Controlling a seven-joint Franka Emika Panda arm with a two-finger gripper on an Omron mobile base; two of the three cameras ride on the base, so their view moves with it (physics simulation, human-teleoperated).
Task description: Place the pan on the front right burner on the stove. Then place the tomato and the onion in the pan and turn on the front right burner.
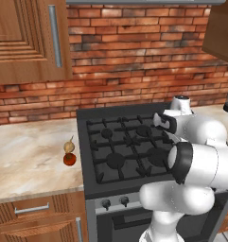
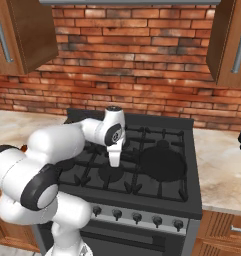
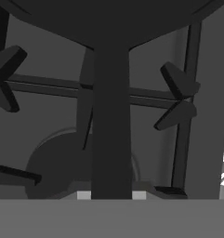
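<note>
The black pan (image 2: 162,162) rests on the right side of the stove (image 2: 189,150), over the front grate. Its long handle (image 3: 111,116) points left, toward the stove's middle. My gripper (image 2: 114,161) hangs straight down over that handle and is shut on its end. In the hand view the handle runs up from between my fingertips (image 3: 84,195) to the pan's round body (image 3: 108,18) at the top. The red tomato (image 1: 70,159) lies on the counter left of the stove, and the tan onion (image 1: 69,147) touches it just behind.
The stove front carries a row of small black knobs (image 2: 137,217). Marble counter (image 1: 25,156) lies to the left and more counter (image 2: 222,160) to the right. Wooden wall cabinets (image 1: 25,38) hang above a brick wall. My own arm blocks the stove's right part in the left base view.
</note>
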